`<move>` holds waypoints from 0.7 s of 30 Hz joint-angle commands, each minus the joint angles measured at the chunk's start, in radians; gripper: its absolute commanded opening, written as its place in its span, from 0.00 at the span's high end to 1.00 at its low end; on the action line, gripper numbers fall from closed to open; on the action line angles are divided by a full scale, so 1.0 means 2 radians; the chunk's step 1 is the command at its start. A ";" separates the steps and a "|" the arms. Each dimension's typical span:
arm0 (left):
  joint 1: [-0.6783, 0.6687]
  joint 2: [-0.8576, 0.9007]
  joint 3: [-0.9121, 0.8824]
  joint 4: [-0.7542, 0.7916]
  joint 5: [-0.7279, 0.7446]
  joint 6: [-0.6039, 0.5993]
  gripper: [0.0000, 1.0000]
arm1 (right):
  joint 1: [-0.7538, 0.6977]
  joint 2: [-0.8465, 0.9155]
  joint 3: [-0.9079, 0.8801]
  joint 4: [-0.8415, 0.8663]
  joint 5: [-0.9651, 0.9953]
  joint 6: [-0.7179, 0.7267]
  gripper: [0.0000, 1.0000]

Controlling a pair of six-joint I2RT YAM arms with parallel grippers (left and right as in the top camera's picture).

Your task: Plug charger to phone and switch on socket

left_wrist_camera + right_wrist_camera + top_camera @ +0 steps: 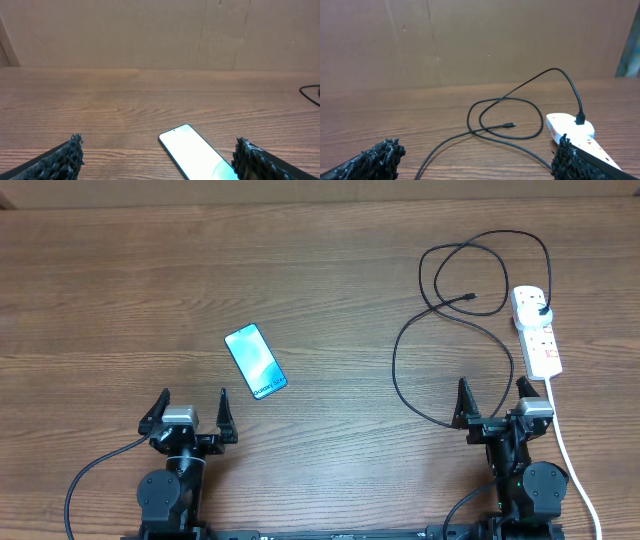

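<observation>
Both claws sit at the near edge of the table (120, 280). The left gripper (193, 395) is spread wide and holds nothing, and the right gripper (491, 385) is likewise released and empty. In each wrist view I see the dark ridged fingertips (60, 160) standing well apart, clear of everything.

Item 1: the phone (255, 361) lies flat, screen up and lit, set diagonally just ahead of the left gripper and slightly to its right.

Item 2: the socket (537, 330) lies lengthwise ahead of the right gripper, by its right finger (red markings show, but I cannot tell the switch position). Its white cord (570, 460) runs back past the right arm.

Item 3: the charger (394, 368) loops loosely across the table left of the socket. Its black plug (540, 308) is seated at the socket's far end. Its connector tip (471, 298) lies free on the wood, well apart from the phone.
</observation>
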 commanded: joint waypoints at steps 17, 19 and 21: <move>0.005 -0.003 -0.002 0.011 0.068 -0.019 0.01 | 0.006 -0.001 -0.005 0.001 0.006 -0.002 0.00; 0.005 -0.001 -0.001 0.008 0.090 -0.035 0.00 | 0.006 -0.001 -0.005 0.001 0.006 -0.002 0.00; 0.005 0.006 0.004 0.003 0.088 -0.064 0.00 | 0.006 -0.001 -0.005 0.001 0.006 -0.002 0.00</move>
